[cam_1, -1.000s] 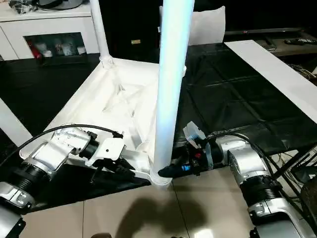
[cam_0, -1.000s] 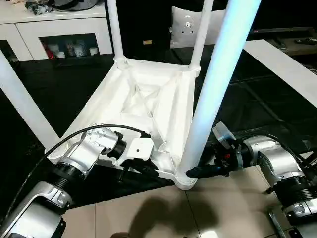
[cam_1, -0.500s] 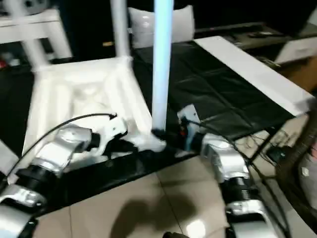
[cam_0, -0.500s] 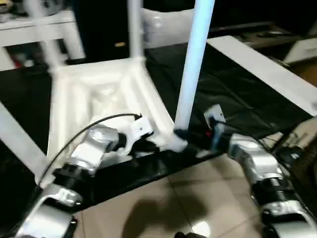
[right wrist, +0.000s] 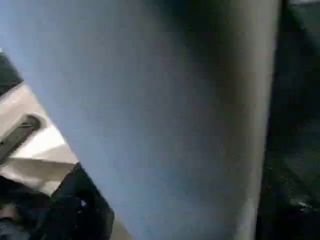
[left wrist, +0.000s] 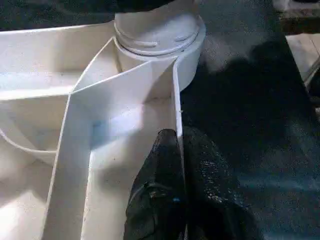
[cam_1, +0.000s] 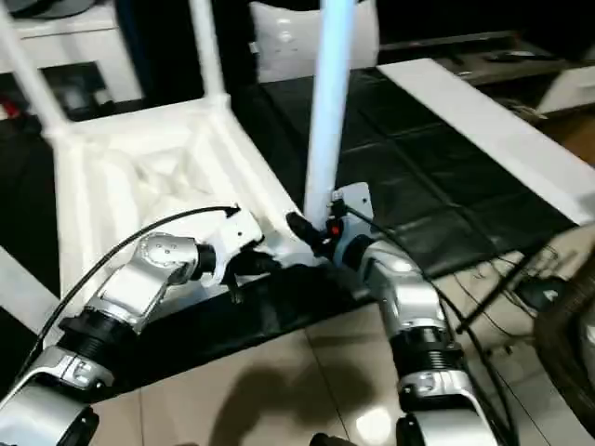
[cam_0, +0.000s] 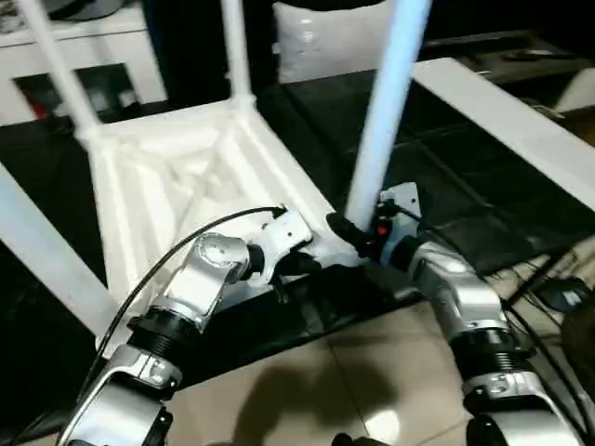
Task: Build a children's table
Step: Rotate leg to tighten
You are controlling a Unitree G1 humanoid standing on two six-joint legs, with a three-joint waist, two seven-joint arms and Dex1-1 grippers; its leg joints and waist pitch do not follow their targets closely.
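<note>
White table (cam_0: 177, 177) rim inside left pincer (left wrist: 180, 150)

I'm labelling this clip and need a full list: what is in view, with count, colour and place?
Table top: one, white, upside down on the black mat, ribbed underside facing up.
Legs: four, white, standing up from the corner sockets; the nearest leg rises beside the right gripper.
Mat: one, black, under the table.
Cabinet: one, white, glass doors, far left.
Long board: one, white, on the right.
Floor tiles: beige, nearest the robot.
Left gripper: black, shut on the table top's near edge wall.
Right gripper: black, at the base of the nearest leg.
Forearms: two, silver, low in the head views.
</note>
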